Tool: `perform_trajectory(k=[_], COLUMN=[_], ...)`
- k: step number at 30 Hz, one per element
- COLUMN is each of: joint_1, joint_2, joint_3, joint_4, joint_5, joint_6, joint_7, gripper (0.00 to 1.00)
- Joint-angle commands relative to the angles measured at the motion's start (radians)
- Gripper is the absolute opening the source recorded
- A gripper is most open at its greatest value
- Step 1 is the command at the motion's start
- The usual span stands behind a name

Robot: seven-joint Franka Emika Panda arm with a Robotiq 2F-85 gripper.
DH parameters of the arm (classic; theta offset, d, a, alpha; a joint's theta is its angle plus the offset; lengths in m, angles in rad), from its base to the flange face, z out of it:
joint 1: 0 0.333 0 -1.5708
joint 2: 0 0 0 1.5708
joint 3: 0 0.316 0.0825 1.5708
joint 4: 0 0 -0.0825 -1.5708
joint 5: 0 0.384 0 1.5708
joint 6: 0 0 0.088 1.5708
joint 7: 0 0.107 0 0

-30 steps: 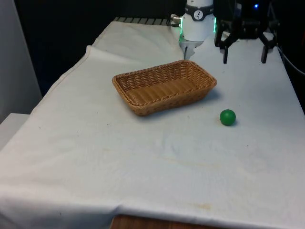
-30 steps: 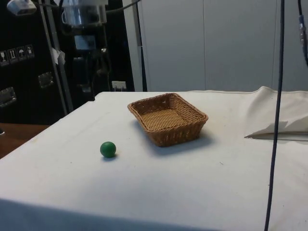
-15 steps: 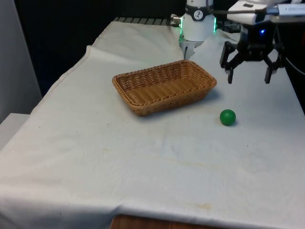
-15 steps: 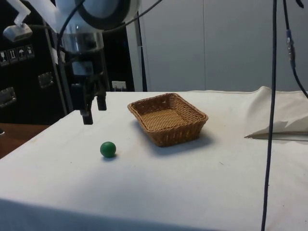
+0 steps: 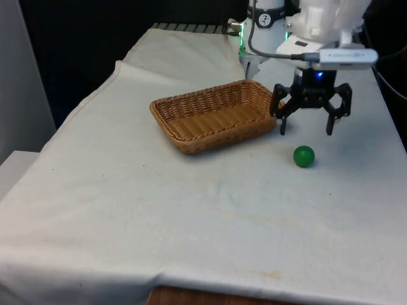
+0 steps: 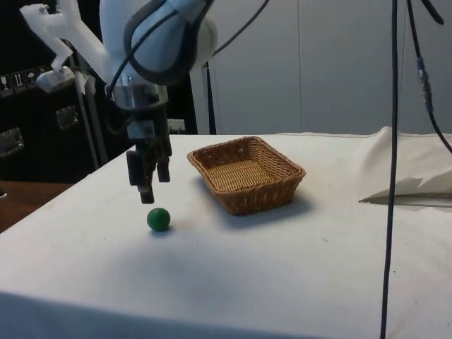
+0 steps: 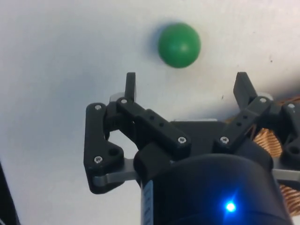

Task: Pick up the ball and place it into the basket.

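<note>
Hovering end effector [image 5: 306, 122] spread wide, empty, above green ball [image 5: 304, 156]; ball resting on counter [image 5: 191, 210] just beside wicker basket [image 5: 219, 115]. Needing only to descend straight over ball; closing gently at its middle, guarding against rolling.

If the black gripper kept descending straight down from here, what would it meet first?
Probably the white cloth on either side of the small green ball. The open gripper hovers about straight above the ball, though depth is uncertain.
</note>
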Motion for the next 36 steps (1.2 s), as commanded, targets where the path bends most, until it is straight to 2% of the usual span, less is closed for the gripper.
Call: perform_trajectory(k=[1,4,5,6,9,12,13,14,21,22,23,31,32,33,36], joint_1=[-0.011,-0.017,-0.006,-0.017,-0.014,-0.017,-0.008,-0.018,-0.022,-0.008,-0.022,-0.023,-0.011,-0.022,-0.022], joint_2=[0.006,0.022,0.020,0.032,0.044,0.055,0.056,0.059,0.100,0.097,0.106,0.127,0.129,0.127,0.127], joint_3=[0.006,0.002,-0.009,0.000,0.000,0.008,-0.005,0.011,0.035,0.017,0.036,0.031,0.019,0.030,0.028], joint_4=[-0.006,-0.011,-0.008,-0.012,-0.013,-0.012,-0.010,-0.012,-0.006,-0.009,-0.005,-0.001,-0.002,-0.001,-0.002], joint_5=[0.018,0.038,0.026,0.052,0.068,0.079,0.063,0.082,0.130,0.117,0.137,0.158,0.147,0.159,0.161], joint_6=[0.024,0.048,0.031,0.062,0.083,0.103,0.088,0.108,0.154,0.143,0.160,0.182,0.177,0.181,0.181], joint_7=[-0.025,-0.057,-0.042,-0.074,-0.089,-0.098,-0.085,-0.100,-0.132,-0.120,-0.138,-0.163,-0.149,-0.164,-0.166], gripper=[1.00,1.00,1.00,1.00,1.00,1.00,1.00,1.00,1.00,1.00,1.00,1.00,1.00,1.00,1.00])
